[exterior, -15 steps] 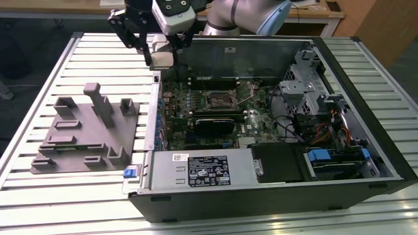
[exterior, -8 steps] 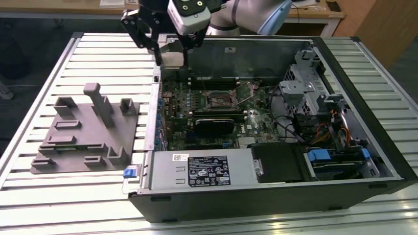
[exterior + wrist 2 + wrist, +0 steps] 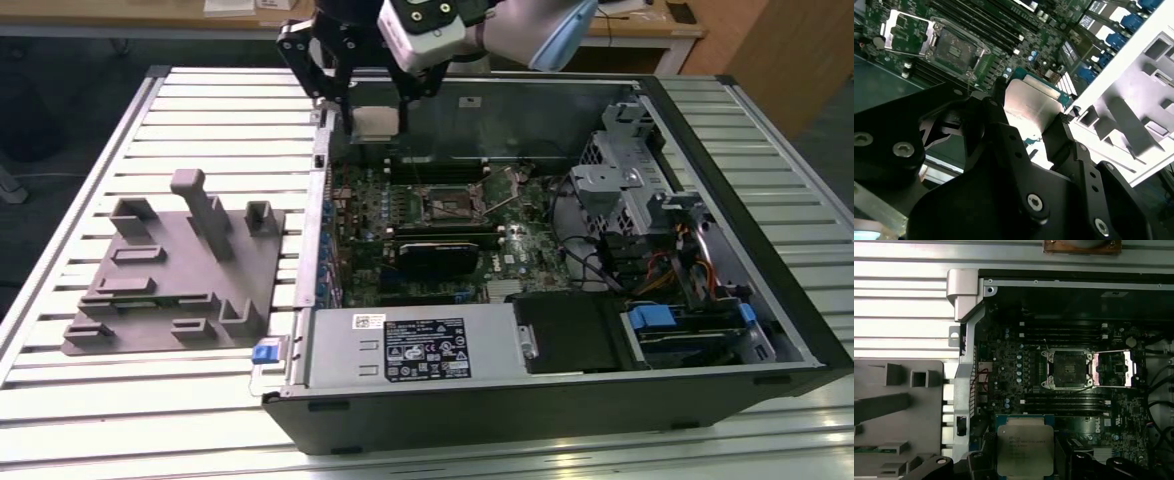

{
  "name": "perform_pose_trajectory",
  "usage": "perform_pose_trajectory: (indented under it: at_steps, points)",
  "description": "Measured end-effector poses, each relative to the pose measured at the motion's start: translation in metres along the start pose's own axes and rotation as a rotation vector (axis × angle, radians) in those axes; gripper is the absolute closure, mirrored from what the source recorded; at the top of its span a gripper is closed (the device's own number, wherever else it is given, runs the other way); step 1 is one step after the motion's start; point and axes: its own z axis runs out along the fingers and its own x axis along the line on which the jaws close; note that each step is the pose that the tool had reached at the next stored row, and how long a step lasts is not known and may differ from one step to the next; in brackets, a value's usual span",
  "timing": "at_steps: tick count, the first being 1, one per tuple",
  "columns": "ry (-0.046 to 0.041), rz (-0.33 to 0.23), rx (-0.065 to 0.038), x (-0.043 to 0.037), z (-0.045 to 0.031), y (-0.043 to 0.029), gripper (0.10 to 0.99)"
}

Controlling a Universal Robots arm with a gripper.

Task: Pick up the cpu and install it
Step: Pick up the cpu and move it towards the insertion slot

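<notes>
The gripper [image 3: 1030, 114] is clamped on the cpu [image 3: 1033, 102]. Its two black fingers [image 3: 998, 112] press on opposite edges of the chip, and the silver lid shows between them. In the exterior view the chip hangs in the air over the far corner of the open computer case [image 3: 561, 400], just inside the wall on the exterior view's left.

The pick-up looks done, but the install is not. The chip is well apart from the CPU socket [image 3: 1066, 369], which sits bare on the motherboard with its load plate [image 3: 1111, 369] swung open beside it. Nothing appears to cover the socket.

Memory slots [image 3: 1064, 332] run close along both sides of the socket. Further off, toward the exterior view's right, a metal drive cage [image 3: 621, 185] stands with loose cables below it. The power supply [image 3: 414, 345] fills the case's near edge.

Outside the case, a grey plastic tray [image 3: 174, 270] with upright blocks lies on the slatted table [image 3: 134, 420].
</notes>
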Motion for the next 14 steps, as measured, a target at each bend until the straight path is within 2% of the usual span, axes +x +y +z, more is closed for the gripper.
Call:
perform_pose_trajectory:
  at_steps: [14]
  points:
    - [0.0000,0.000,0.000,-0.0365,0.0009,0.0003,0.541]
